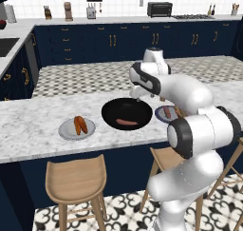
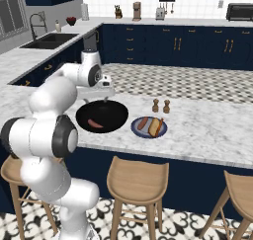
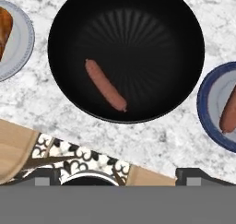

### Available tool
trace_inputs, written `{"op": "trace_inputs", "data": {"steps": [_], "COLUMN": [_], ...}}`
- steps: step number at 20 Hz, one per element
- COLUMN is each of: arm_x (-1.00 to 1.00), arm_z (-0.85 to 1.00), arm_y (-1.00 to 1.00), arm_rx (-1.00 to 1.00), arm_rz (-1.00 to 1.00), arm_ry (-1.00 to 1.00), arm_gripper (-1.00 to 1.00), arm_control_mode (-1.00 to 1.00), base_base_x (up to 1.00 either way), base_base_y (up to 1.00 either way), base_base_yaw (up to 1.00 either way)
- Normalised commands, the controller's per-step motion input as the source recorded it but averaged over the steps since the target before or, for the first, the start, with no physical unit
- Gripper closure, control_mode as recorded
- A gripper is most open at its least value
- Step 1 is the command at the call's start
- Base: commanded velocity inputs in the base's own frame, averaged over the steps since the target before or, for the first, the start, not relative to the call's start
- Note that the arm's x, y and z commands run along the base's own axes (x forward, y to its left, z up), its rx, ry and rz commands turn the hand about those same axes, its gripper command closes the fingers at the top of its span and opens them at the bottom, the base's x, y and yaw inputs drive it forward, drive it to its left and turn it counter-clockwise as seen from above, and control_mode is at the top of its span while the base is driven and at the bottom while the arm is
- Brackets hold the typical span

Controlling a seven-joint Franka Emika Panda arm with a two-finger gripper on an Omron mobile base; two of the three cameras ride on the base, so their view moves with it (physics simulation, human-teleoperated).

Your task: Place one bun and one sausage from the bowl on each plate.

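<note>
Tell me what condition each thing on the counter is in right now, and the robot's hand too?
black bowl: upright, holds one sausage
light grey plate: holds a bun
blue-grey plate: holds a sausage and a bun
gripper: open, empty, above the bowl
salt and pepper shakers: upright, beyond the blue-grey plate

Wooden stools [image 2: 137, 180] under the marble counter [image 2: 207, 130] — salt and pepper shakers [image 2: 161, 106] upright near its middle.

Black bowl [image 3: 138, 15]; reddish-brown sausage [image 3: 105, 85] inside. Light grey plate [image 1: 64, 129], blue-grey plate [image 2: 138, 131]. White-grey marbled counter [image 1: 28, 125]. Navy cabinets [image 2: 197, 44]. Tan wooden stools [image 2: 137, 180].
</note>
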Motion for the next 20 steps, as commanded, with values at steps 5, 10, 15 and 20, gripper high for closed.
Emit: {"op": "trace_inputs", "data": {"steps": [5,10,15,20], "arm_x": [0.58,0.85,0.52,0.15], "arm_z": [-0.33,-0.59,-0.72,-0.56], "arm_y": [0.1,0.07,0.47,0.15], "arm_rx": [0.0,0.01,0.0,0.0], "arm_rz": [0.25,0.13,0.02,0.0], "arm_ry": [0.15,0.1,0.08,0.08], "arm_gripper": [-1.0,-1.0,-1.0,-1.0], "arm_control_mode": [-1.0,-1.0,-1.0,-1.0], "base_base_x": [0.0,0.0,0.0,0.0], "base_base_y": [0.0,0.0,0.0,0.0], "base_base_yaw": [0.0,0.0,0.0,0.0]}}
